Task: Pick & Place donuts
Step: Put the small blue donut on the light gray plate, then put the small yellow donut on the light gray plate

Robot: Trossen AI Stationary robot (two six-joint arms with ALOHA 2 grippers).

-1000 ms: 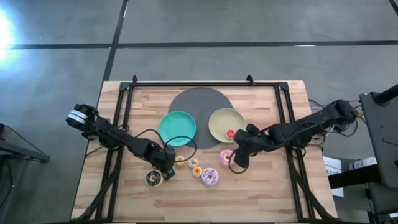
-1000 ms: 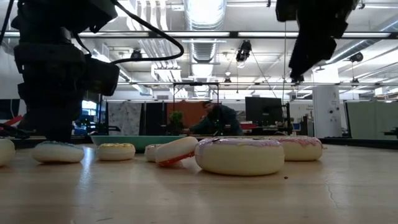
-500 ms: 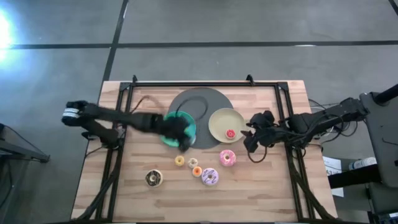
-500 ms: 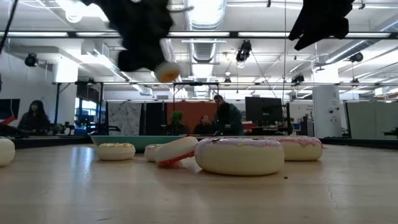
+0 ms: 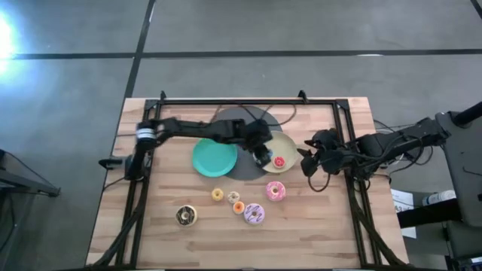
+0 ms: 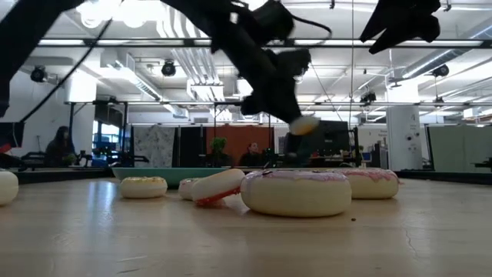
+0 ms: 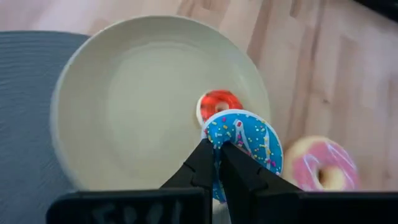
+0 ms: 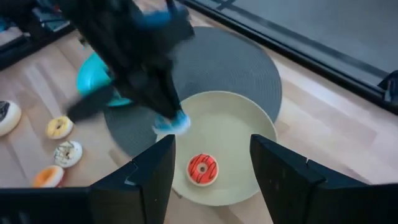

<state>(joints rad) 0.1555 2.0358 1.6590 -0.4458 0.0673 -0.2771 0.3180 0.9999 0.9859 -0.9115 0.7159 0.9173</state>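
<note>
My left gripper (image 5: pixel 263 155) hangs over the beige plate (image 5: pixel 282 143), shut on the tiny blue sprinkled donut (image 7: pixel 245 144), right beside the tiny red donut (image 7: pixel 219 105) that lies flat in that plate. My right gripper (image 5: pixel 306 162) waits open just off the plate's right edge, above the table. The pink donut (image 5: pixel 275 190), lilac donut (image 5: pixel 254 214), chocolate donut (image 5: pixel 186 217), yellow donut (image 5: pixel 218 195), orange donut (image 5: pixel 238 207) and a small pale sprinkled one (image 5: pixel 233 197) lie flat on the wood near the front. My left gripper pinches the blue donut's rim (image 7: pixel 216 149) between its two fingers (image 7: pixel 202 163), on the edge nearest the wrist. The fingers slant down from the table's left. The donut is lifted clear above the beige plate and sticks out tilted beyond the fingertips (image 6: pixel 305 123).
A teal plate (image 5: pixel 215 159) sits left of the beige one, both overlapping a round grey mat (image 5: pixel 241 122). A black frame (image 5: pixel 248 100) runs along the table's far and side edges. People stand in the room behind the table (image 6: pixel 250 154).
My left gripper, shut on the blue donut, lifted it off the wood at the front left, swung it up over the teal plate and on rightward to above the beige plate. My right gripper rose from beside the pink donut and drew back toward the right edge.
</note>
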